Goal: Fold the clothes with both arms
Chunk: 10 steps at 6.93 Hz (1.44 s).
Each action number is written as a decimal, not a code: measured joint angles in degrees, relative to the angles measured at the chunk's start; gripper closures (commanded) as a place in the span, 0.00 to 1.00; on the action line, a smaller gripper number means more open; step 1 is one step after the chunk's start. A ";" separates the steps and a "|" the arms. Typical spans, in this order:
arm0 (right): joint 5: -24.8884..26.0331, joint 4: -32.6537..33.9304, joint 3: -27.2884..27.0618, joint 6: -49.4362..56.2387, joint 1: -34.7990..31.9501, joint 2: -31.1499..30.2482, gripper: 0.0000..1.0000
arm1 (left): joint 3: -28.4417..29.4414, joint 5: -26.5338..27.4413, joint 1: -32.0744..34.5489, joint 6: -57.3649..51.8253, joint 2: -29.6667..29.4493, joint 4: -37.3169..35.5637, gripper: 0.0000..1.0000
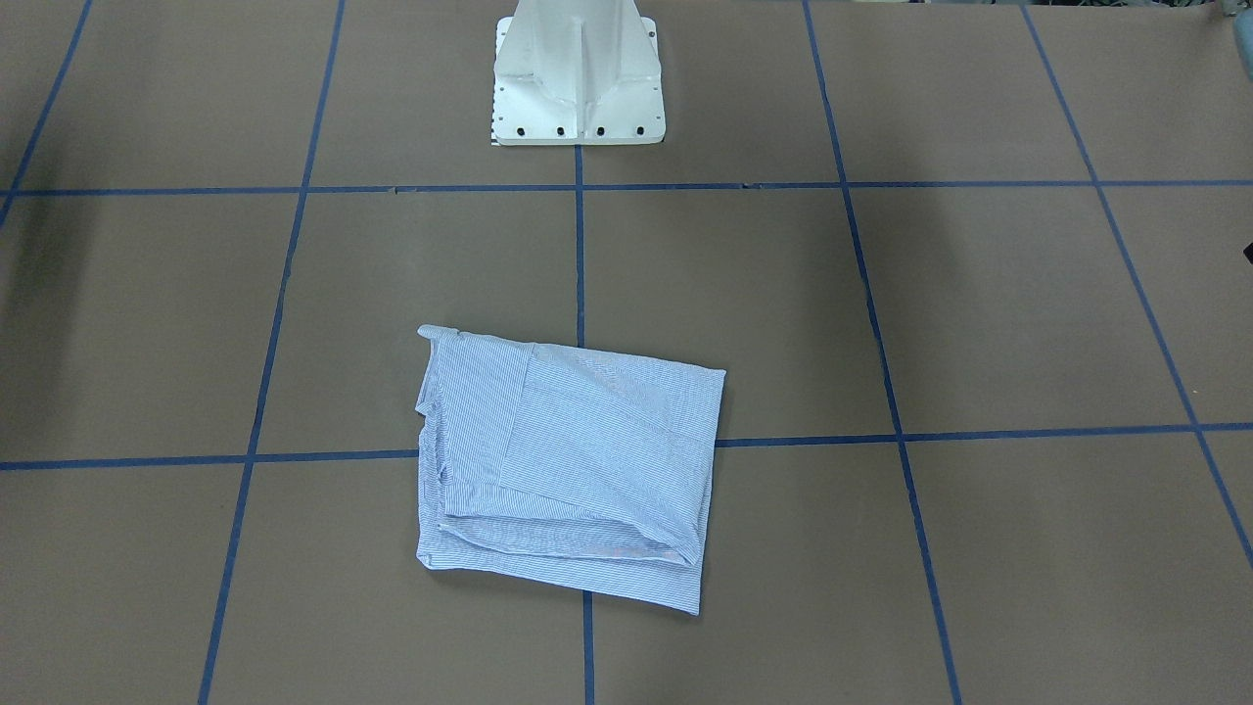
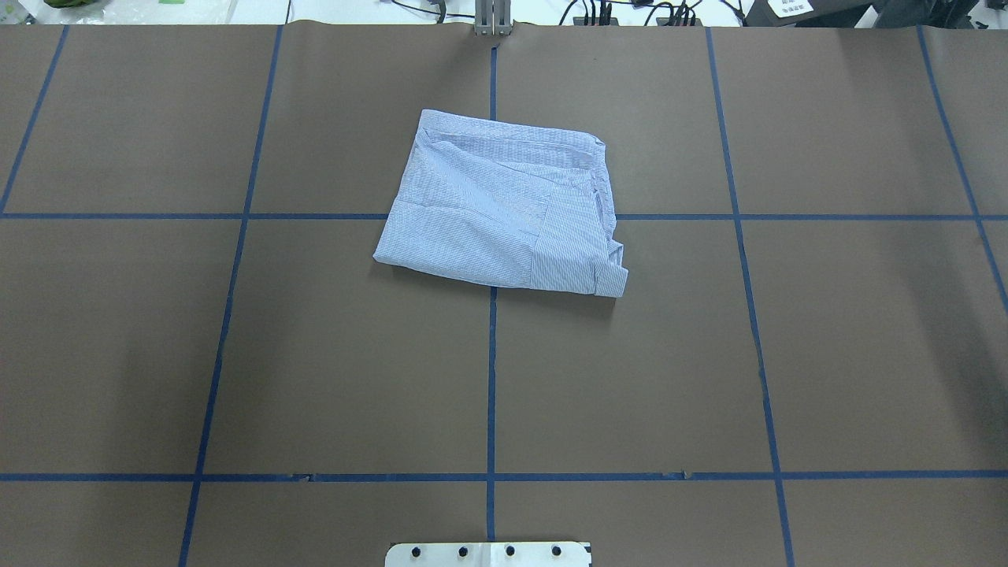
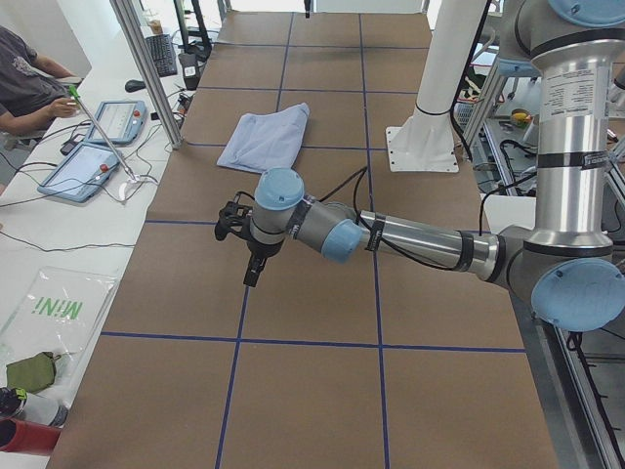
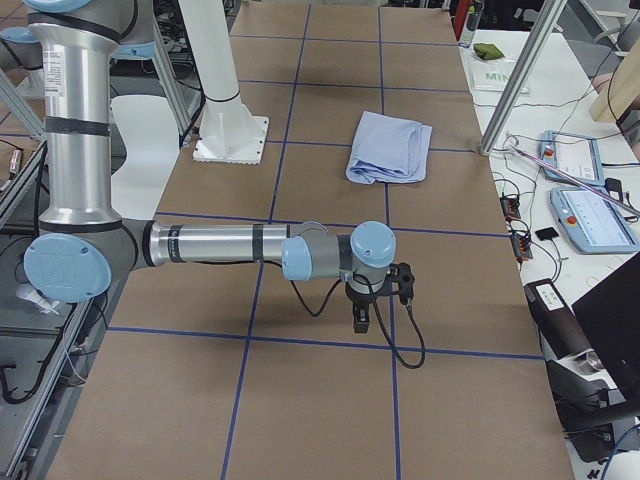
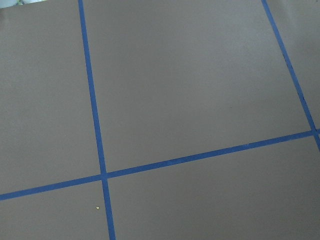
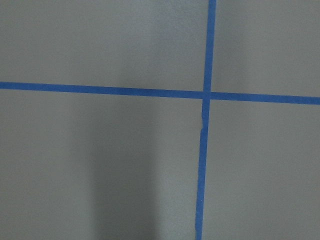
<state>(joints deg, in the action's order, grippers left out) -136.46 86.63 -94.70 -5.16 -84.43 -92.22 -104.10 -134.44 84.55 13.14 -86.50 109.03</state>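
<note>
The clothes, one light blue-and-white striped shirt, lie folded into a rough rectangle near the table's middle, with no gripper touching them. The shirt is far from both arms. My left gripper hangs over bare table toward the robot's left end. At the opposite end my right gripper hangs over bare table. Both point down, and I cannot tell whether they are open or shut. The wrist views show only brown table and blue tape.
The white pedestal base stands at the robot's side of the table. Blue tape lines grid the brown surface. Beyond the far edge are aluminium posts, teach pendants and a seated person.
</note>
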 measured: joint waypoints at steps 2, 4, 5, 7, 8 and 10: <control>0.07 -0.43 -0.31 -0.27 1.03 0.54 0.00 | -0.13 -0.02 -0.01 0.09 -0.36 0.11 0.00; 0.05 -1.80 -0.39 -0.37 1.16 0.46 0.00 | -0.14 -0.01 -0.08 0.12 -0.54 0.12 0.00; 0.04 -2.03 -0.42 -0.37 1.19 0.35 0.00 | -0.11 0.01 -0.14 0.13 -0.66 0.12 0.00; 0.03 -2.14 -0.65 -0.19 1.19 0.27 0.00 | -0.40 -0.01 -0.23 0.13 -0.85 0.13 0.00; 0.06 -2.16 -0.99 -0.16 1.19 0.20 0.00 | -0.39 0.03 -0.26 0.13 -0.93 0.13 0.00; 0.07 -2.17 -1.45 -0.25 1.18 0.00 0.00 | -0.42 0.00 -0.32 0.13 -1.01 0.18 0.00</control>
<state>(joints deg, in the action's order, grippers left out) -136.39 84.47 -96.15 -5.41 -83.25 -92.22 -104.51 -134.45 84.23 13.27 -87.52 109.22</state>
